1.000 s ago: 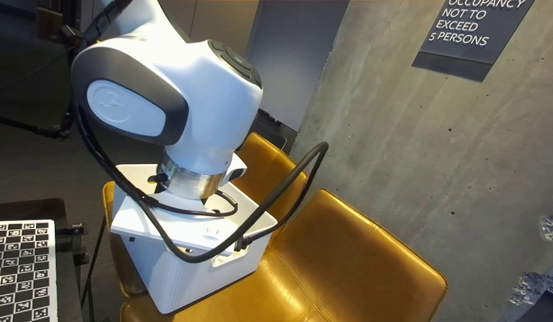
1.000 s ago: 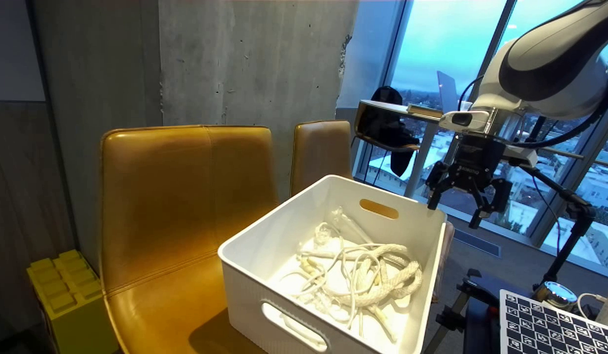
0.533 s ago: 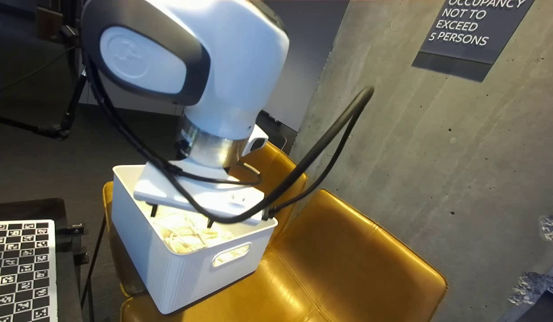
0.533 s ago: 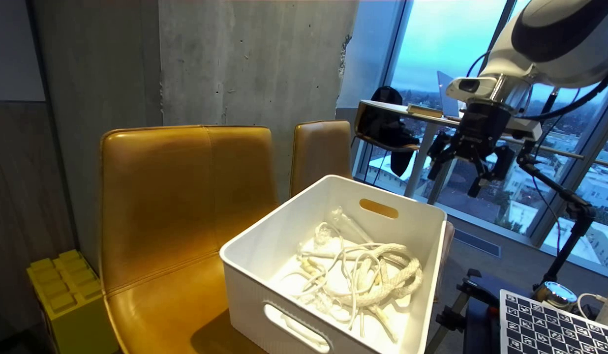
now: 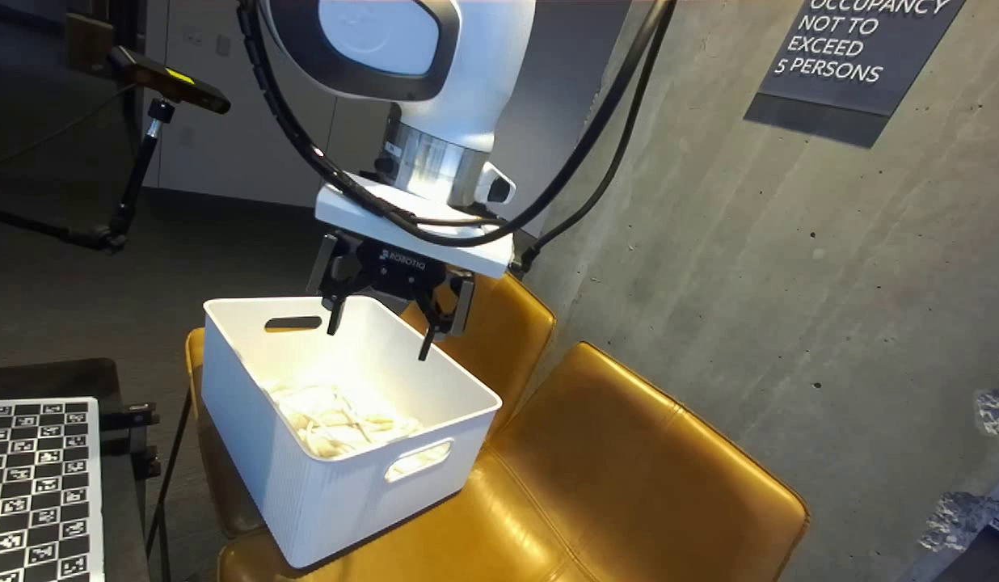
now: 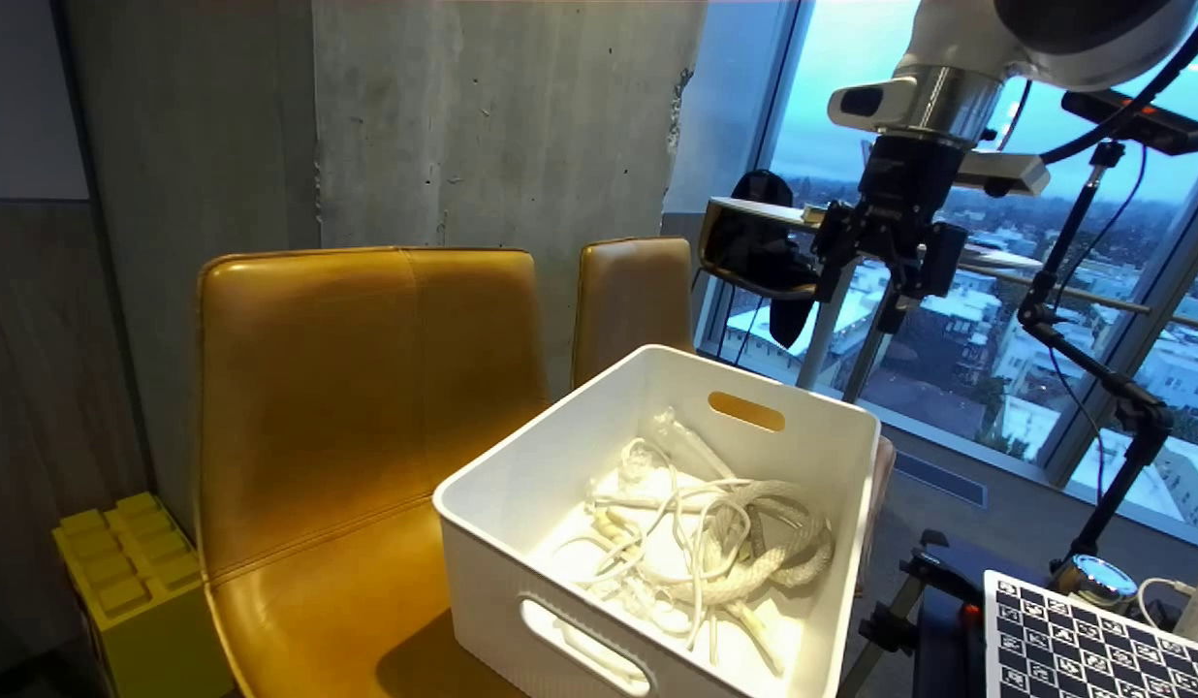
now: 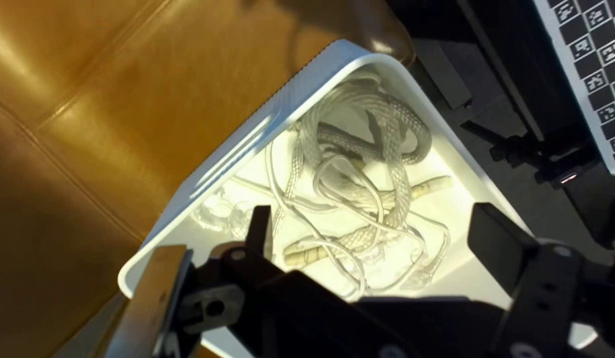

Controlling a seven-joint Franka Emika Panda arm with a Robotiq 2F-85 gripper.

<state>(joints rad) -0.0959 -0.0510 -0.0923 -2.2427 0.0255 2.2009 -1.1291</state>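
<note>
Released and empty, the gripper (image 5: 377, 343) hangs with its fingers spread wide, touching nothing; the arm (image 5: 487, 69) has just lifted it, so whatever lies below looks free of it. Lower down, the tan chair (image 5: 499, 525) is unmoved and carries the white bin (image 5: 362, 505), the thing nearest the gripper. A second ago, in an exterior view, the wrist (image 5: 439, 166) covered much of the bin's mouth; now the bin's far end and both fingers show plainly, though the bin itself seems not to have shifted. Inside it, thick rope (image 6: 754, 574) lies in loose loops toward the right in an exterior view, arranged as before and only darker, probably from the arm's shadow. Clear plastic (image 6: 691, 444) lies to the far left of the rope. Thin cord (image 7: 304, 219) straggles across the rope and the bin's floor, apparently undisturbed. Whether the fingers hang straight over the bin is hard to tell.
</note>
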